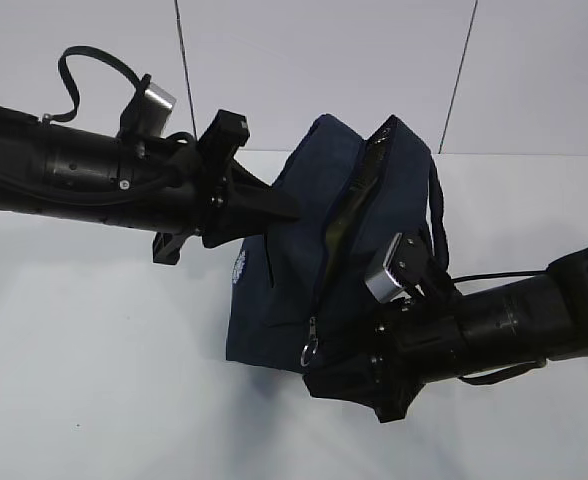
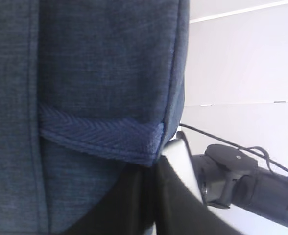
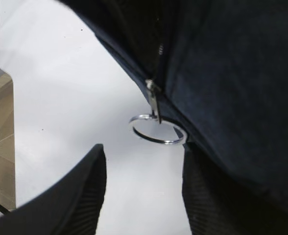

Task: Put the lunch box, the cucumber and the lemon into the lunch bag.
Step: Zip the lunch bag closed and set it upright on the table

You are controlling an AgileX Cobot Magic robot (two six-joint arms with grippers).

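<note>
**Kid:** Where is the lunch bag?

**Me:** The dark blue lunch bag [image 1: 294, 240] stands in the middle of my white table [image 1: 94, 380], and my two arms are on either side of it. Its top is unzipped, so there is a long gap along the top.

**Kid:** Is the food in it?

**Me:** I think most of it is. I can't see the lunch box, the cucumber or the lemon anywhere on the table. There is something greenish down in the gap, but it is too dark for me to say what it is.

**Kid:** What is your left gripper doing?

**Me:** My left gripper [image 1: 274, 205] is pinched tight and pressed against the side of the bag. It may be nipping the cloth, but I can't tell for sure. Its camera shows blue cloth and a strap [image 2: 100, 137].

**Kid:** And the right one?

**Me:** My right gripper [image 3: 144, 188] is spread apart, with nothing in it. It is low at the front of the bag, just below the zipper ring [image 3: 157, 129].

**Kid:** So what is left?

**Me:** I think only zipping it shut, if I want to.
</note>
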